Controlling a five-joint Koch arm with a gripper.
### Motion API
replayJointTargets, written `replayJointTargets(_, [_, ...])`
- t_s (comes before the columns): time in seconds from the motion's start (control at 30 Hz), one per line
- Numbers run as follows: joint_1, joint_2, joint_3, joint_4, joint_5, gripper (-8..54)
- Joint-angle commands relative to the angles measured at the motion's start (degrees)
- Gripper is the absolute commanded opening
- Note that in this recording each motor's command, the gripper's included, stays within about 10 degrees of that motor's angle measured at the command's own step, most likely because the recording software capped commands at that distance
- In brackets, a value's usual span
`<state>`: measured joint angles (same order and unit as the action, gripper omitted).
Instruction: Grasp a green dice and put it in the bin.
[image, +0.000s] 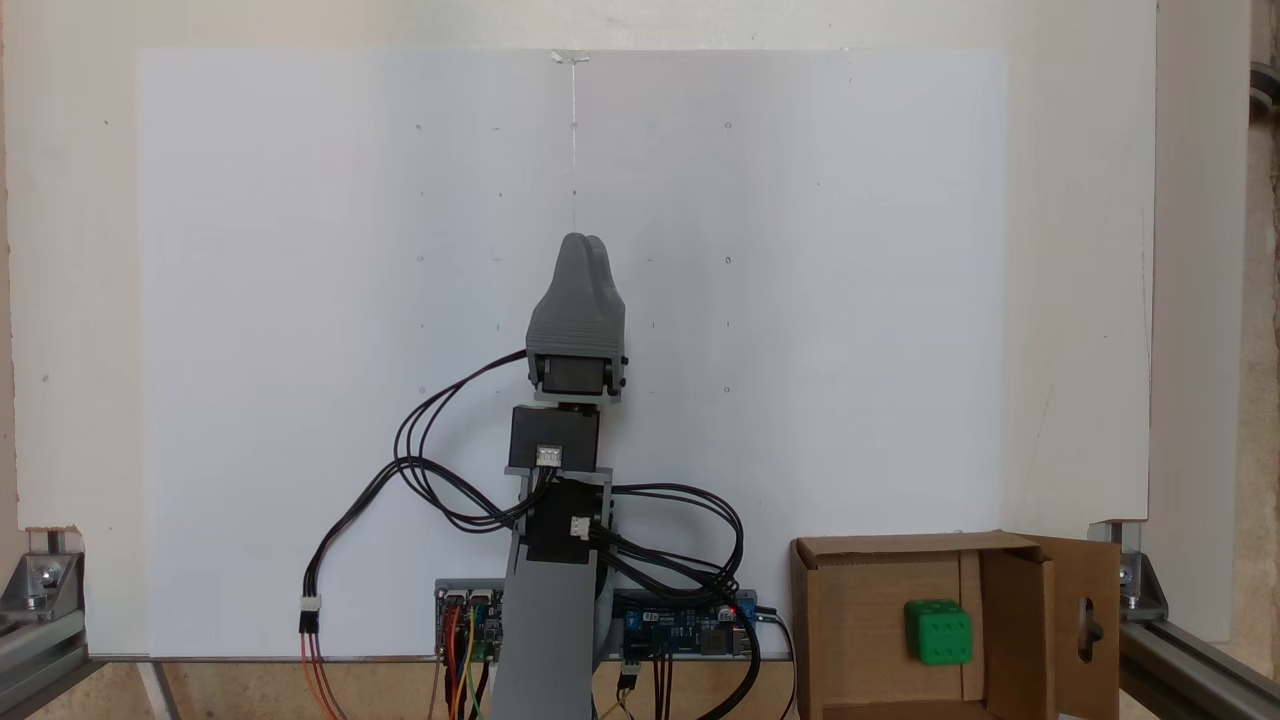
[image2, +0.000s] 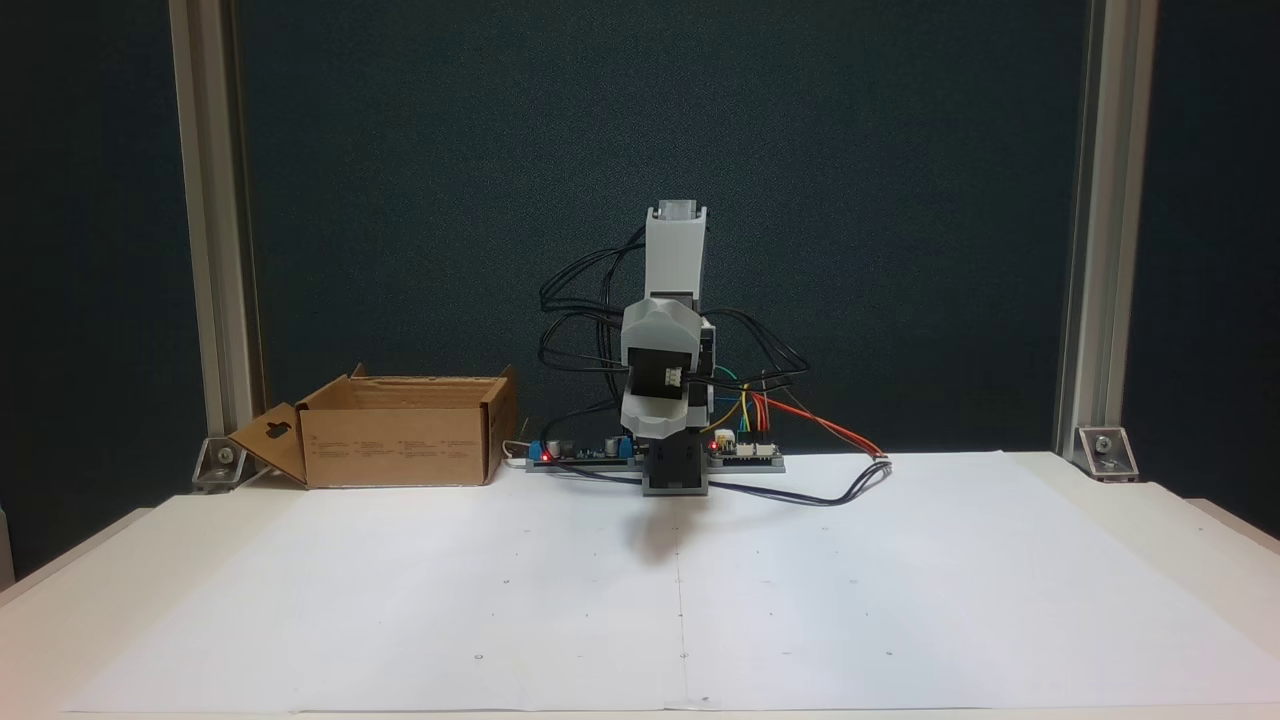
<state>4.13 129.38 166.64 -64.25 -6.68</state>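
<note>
Resting inside the bin (image: 860, 600): the green dice (image: 938, 632).

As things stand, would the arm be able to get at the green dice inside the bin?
Probably yes: the green dice lies in the bin, whose top is open, and the tool, its tips together, holds nothing.

Green dice (image: 938, 632): lies flat on the bin floor, pips showing.
Bin (image: 855, 600): brown cardboard box, flaps open, upright.
</note>
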Motion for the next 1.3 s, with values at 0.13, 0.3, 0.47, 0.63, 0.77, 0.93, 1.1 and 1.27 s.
replayJointTargets(0.13, [0.3, 6.4, 1.0, -6.2, 1.5, 43.4])
replayJointTargets(0.3, [0.3, 6.4, 2.1, -8.9, 1.4, 43.4])
replayJointTargets(0.47, [0.2, 6.4, 4.5, -11.9, 1.5, 43.2])
replayJointTargets(0.63, [0.2, 6.4, 6.8, -16.0, 1.5, 43.2])
replayJointTargets(0.77, [0.0, 6.4, 9.8, -20.9, 1.6, 43.4])
replayJointTargets(0.93, [-0.1, 6.4, 12.5, -23.6, 1.5, 43.5])
replayJointTargets(1.1, [-0.2, 6.4, 12.5, -23.9, 1.6, 43.9])
replayJointTargets(1.27, [-1.0, 6.2, 12.5, -23.6, 1.7, 44.0])
